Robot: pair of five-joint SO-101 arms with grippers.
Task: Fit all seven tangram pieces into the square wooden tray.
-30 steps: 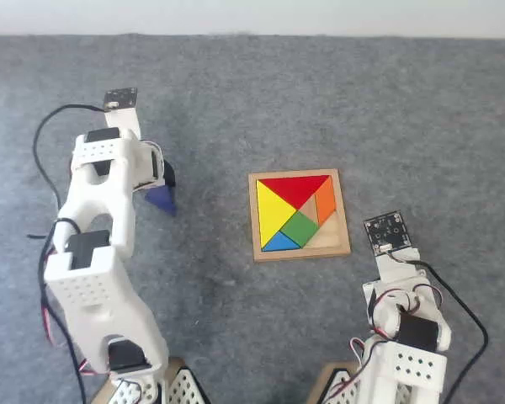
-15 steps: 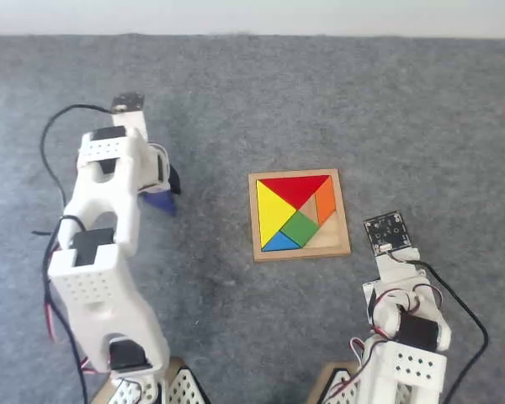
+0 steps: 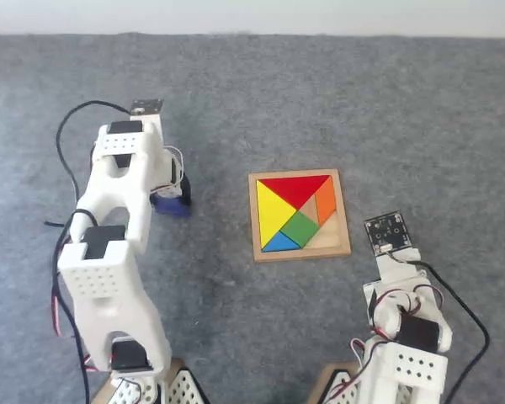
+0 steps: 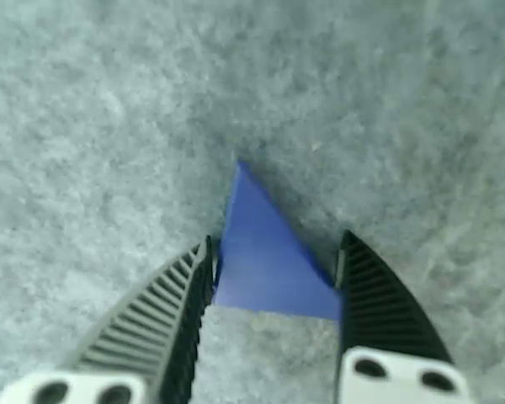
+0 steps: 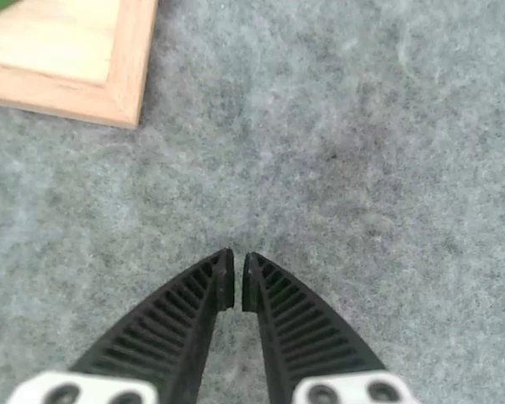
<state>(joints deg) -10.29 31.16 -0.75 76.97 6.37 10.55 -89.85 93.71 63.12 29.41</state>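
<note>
The square wooden tray (image 3: 300,254) lies mid-table and holds red (image 3: 296,187), yellow (image 3: 272,210), green (image 3: 300,227), orange (image 3: 326,202) and light blue (image 3: 279,242) pieces; bare wood shows in its near right corner. My left gripper (image 3: 175,199) is to the left of the tray, part open around a dark blue triangle (image 3: 172,207). In the left wrist view the blue triangle (image 4: 265,252) sits between the fingers of the left gripper (image 4: 273,248), on the carpet. My right gripper (image 5: 237,282) is shut on nothing, over carpet near the tray's corner (image 5: 118,93).
Grey carpet (image 3: 404,118) covers the table. The right arm (image 3: 396,286) stands at the near right, just below the tray. Open carpet lies between the left gripper and the tray.
The left arm has swung to the right, toward the tray, pushing the blue triangle with it. The right arm has stayed still.
</note>
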